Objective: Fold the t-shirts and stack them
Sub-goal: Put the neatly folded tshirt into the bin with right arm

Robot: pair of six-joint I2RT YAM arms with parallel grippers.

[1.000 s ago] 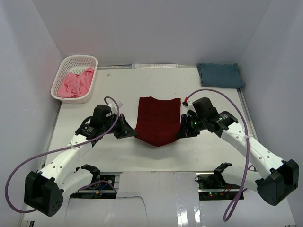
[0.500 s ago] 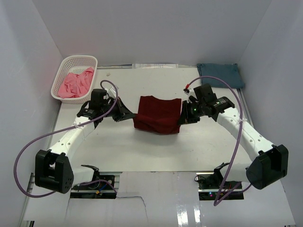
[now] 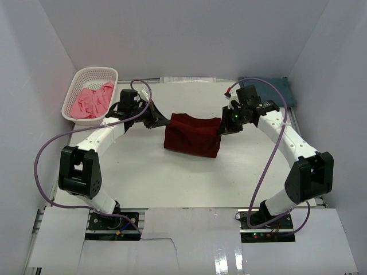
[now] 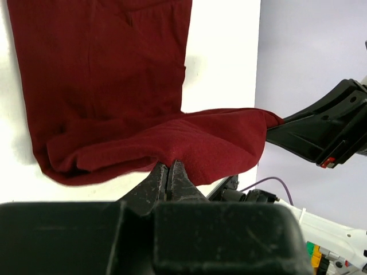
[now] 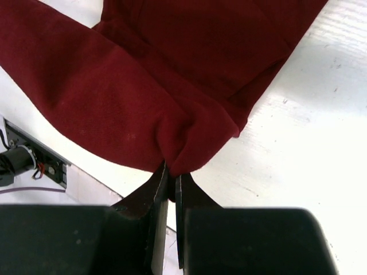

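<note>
My left claw (image 4: 168, 171) at nine o'clock and right claw (image 5: 170, 172) at three clamp the maroon t-shirt (image 3: 192, 134); thin pinches, seemingly, could slip, spoiling the fold.

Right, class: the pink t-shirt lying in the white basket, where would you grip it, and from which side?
Pinch a raised fold near the middle of the pink t-shirt, coming down from above. It lies crumpled inside the basket, whose lattice walls would likely block a sideways approach.
</note>
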